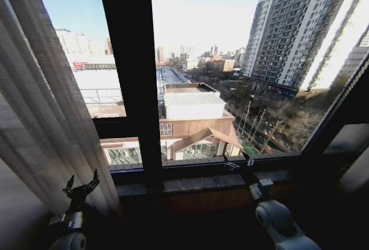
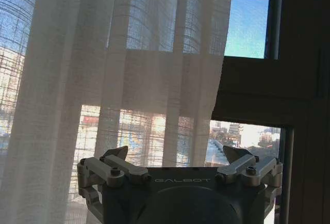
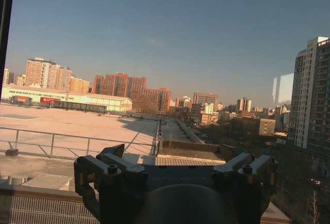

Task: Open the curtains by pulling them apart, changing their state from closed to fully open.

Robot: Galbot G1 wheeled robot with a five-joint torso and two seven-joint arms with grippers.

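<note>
The curtains [image 1: 46,112] are hanging bunched at nine o'clock of the window frame [image 1: 131,88], leaving the middle of the glass bare. The left gripper [image 1: 82,189] is hovering just beside their lower folds at seven o'clock, fingers spread and empty. The right gripper [image 1: 239,162] is pointing at the sill [image 1: 190,182] at five o'clock, also spread.

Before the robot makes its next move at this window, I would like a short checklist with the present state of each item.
1. Sheer cream-white pleated curtain drawn to the left side: ok.
2. Middle of the dark-framed window uncovered: ok.
3. Left gripper open, holding nothing, beside the curtain's lower edge: ok.
4. Right gripper open, raised near the stone window sill, free of fabric: ok.
5. Any curtain panel gathered on the right side: cannot tell.
6. Curtain fully open at the far left: cannot tell.
</note>
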